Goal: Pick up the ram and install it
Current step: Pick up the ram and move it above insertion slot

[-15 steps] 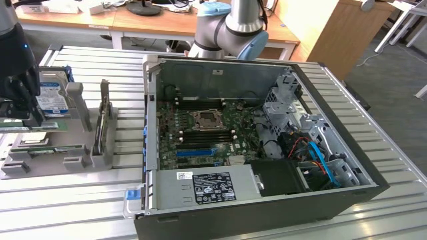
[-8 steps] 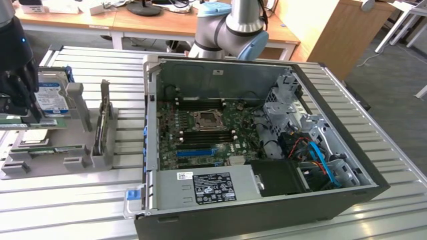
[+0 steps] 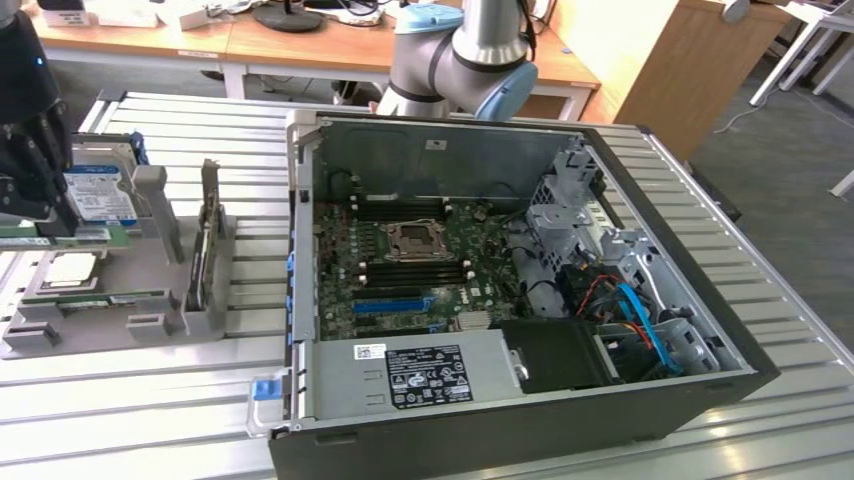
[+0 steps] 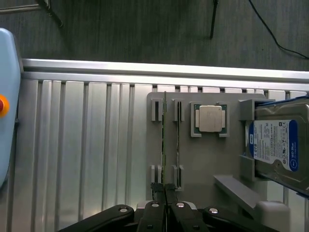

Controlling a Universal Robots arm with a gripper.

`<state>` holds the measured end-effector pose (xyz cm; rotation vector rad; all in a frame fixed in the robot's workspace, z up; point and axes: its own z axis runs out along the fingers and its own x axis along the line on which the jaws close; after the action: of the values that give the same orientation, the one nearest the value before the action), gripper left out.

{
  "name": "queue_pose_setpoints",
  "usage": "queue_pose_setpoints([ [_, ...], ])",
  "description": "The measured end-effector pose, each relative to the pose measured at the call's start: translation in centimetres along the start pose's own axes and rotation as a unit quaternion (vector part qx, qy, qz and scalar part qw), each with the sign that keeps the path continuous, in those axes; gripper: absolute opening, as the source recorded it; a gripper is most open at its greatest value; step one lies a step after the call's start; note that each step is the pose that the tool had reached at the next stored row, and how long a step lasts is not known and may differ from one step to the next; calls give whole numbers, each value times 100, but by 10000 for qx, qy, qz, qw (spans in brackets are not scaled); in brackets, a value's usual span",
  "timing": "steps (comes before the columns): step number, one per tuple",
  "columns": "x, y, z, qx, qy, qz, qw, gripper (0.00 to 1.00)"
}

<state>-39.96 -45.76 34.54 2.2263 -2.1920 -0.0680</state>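
End effector: the black two-fingered end effector (image 4: 165, 187) sits low over one end of the holder. Its jaws are drawn together and pinch the tip of the ram stick.
Ram stick: the long, narrow green circuit-board ram stick (image 4: 165, 140) is held on edge in the jaws, lifted clear of its slot in the holder.
Holder: the flat grey plastic holder (image 4: 203, 159) lies on the slatted aluminium bench (image 4: 87, 145), at the exterior view's left of the computer case.
Also on the holder: a square silver processor chip (image 4: 210, 118) in a green frame lies just beside the ram slots. A boxy silver hard drive with a blue-white label (image 4: 275, 145) sits beyond it.
Computer case: the open black tower case (image 3: 534, 440) lies on its side on the bench, its green motherboard (image 3: 400, 270) facing up, well apart from the ram stick.
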Motion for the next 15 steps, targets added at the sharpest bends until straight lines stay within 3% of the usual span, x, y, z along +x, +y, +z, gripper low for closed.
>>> queue_pose_setpoints([
  [12,-4,-11,-231,-4,0,0,10000,12],
  [15,-6,-18,-339,-7,0,0,10000,12],
])
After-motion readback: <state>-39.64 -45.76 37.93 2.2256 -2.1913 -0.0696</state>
